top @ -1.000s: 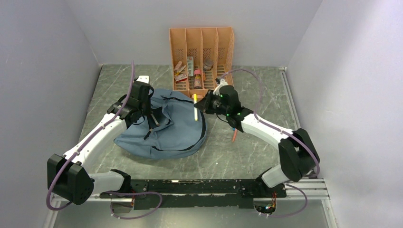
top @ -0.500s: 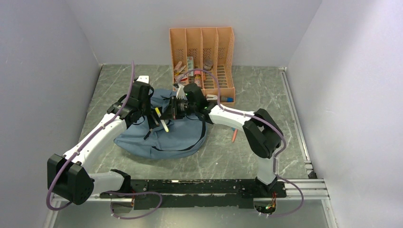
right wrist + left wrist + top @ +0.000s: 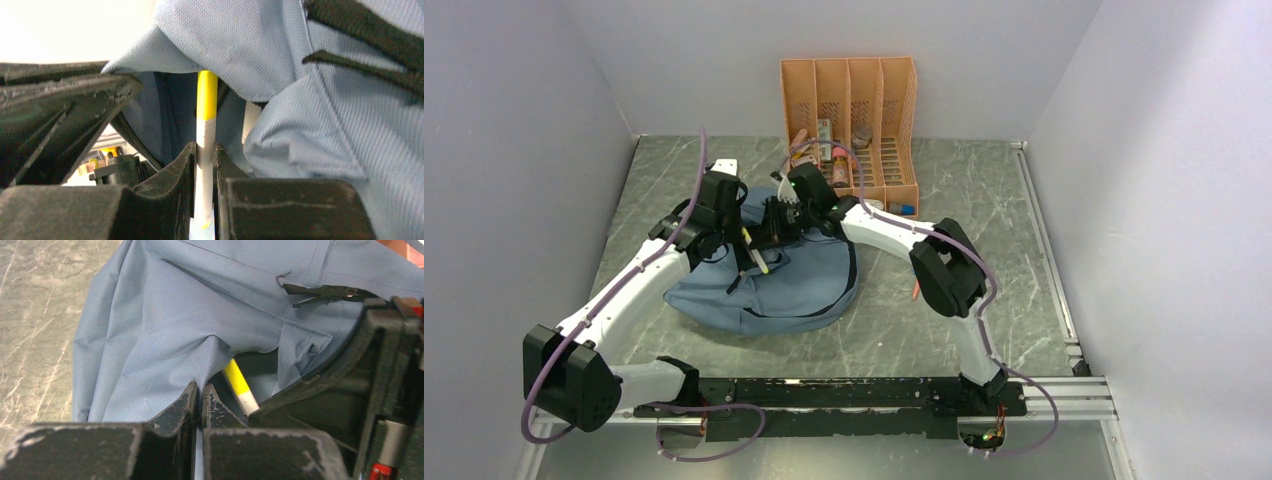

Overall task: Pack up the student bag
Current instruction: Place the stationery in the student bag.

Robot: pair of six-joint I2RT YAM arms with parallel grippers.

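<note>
left tool (image 3: 199,399) pinching student bag (image 3: 165,325) | right tool (image 3: 205,160) clamped on pen (image 3: 206,100) | tip hidden

matt, finely woven blue cloth covers the student bag (image 3: 165,325). the yellow-and-white pen (image 3: 206,100) is smooth, faintly glossy plastic. the left gripper (image 3: 199,393) is matt black, scuffed pale at its edges. the file organizer (image 3: 849,90) is matt orange plastic; the table (image 3: 984,200), grey marbled.

The left gripper (image 3: 200,392) has its two scuffed black fingertips pinched together on a fold of the student bag (image 3: 160,325), the blue cloth puckering to a peak there. Just beside them a yellow-and-white pen (image 3: 238,386) slants into the dark opening. Its lower end disappears behind the bulky black right gripper (image 3: 270,410). Grey marbled table (image 3: 35,300) shows at the left.
</note>
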